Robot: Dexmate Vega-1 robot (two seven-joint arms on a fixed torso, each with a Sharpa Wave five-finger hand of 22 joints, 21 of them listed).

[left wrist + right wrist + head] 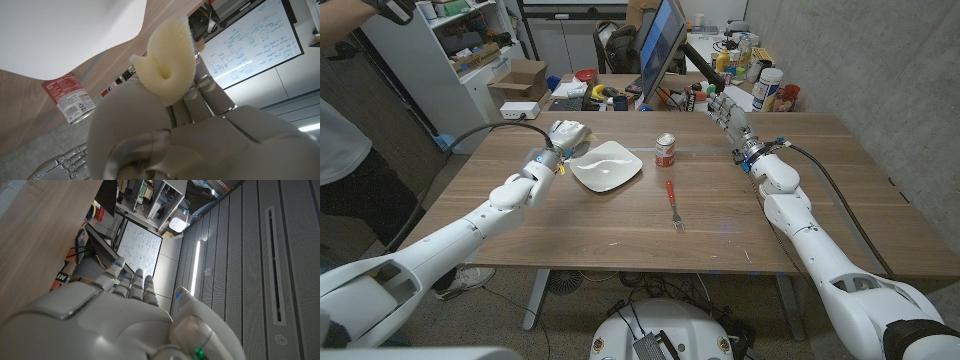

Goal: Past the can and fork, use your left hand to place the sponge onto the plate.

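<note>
A wooden bench fills the foreground. Behind it, a tilted monitor stands among desk clutter, with white shelving at one side and a grey panelled wall at the other.

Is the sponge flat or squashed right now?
Squashed: the sponge is folded in on itself in the left hand, beside the plate.

The can wears a red and white label with a recycling mark, its wording too small to read. The whiteboard carries handwritten diagrams and notes, none of them legible.
</note>
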